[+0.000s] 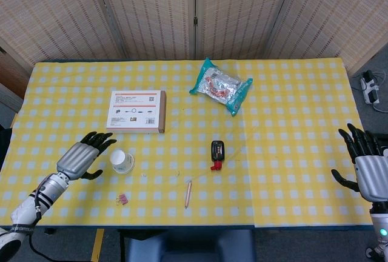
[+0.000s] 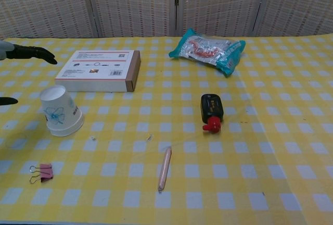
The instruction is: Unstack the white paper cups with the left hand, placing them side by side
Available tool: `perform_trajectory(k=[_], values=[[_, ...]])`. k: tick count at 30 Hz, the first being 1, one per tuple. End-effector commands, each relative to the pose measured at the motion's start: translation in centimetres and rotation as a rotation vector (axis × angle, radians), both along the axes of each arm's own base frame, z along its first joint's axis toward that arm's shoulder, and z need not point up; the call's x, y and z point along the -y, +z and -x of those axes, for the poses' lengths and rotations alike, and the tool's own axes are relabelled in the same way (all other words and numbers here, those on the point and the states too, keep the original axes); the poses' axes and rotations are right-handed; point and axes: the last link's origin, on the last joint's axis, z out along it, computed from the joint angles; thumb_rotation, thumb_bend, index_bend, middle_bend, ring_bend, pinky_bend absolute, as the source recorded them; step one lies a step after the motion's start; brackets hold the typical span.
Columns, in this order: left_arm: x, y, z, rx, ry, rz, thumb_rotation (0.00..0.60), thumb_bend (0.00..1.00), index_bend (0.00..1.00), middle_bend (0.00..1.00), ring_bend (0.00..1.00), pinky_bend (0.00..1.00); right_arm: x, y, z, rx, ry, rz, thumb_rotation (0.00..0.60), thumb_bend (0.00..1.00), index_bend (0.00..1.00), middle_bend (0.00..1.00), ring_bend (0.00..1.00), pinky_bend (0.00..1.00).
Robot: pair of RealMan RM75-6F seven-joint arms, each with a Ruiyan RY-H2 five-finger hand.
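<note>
A stack of white paper cups [image 1: 122,161] [image 2: 61,111] with a blue flower print stands upside down on the yellow checked table, left of centre. My left hand [image 1: 83,156] hovers just left of the cups with its fingers spread, holding nothing; the chest view shows only its fingertips [image 2: 36,53] at the left edge. Past the table's right edge my right hand [image 1: 368,168] is raised, open and holding nothing. It does not show in the chest view.
A flat cardboard box [image 1: 136,111] [image 2: 100,70] lies behind the cups. A pink binder clip [image 1: 122,199] [image 2: 41,173], a wooden pencil [image 1: 188,194] [image 2: 164,169] and a black bottle with a red cap [image 1: 216,154] [image 2: 211,112] lie near the front. A teal snack packet [image 1: 220,85] [image 2: 208,49] sits at the back.
</note>
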Motion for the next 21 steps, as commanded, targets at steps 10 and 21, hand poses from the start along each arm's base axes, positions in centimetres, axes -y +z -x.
perform_trajectory(k=[10, 21], values=[[-1.8, -2.2, -0.9, -0.033, 0.009, 0.03, 0.6, 0.35, 0.2, 0.04, 0.03, 0.0, -0.1, 0.0, 0.5, 0.01, -0.009, -0.003, 0.6, 0.27, 0.0, 0.0, 0.04, 0.0], [-2.0, -2.9, -1.0, -0.009, 0.015, 0.021, 0.6, 0.35, 0.27, 0.05, 0.05, 0.0, -0.2, -0.1, 0.8, 0.017, -0.013, -0.003, 0.6, 0.27, 0.0, 0.0, 0.04, 0.0]])
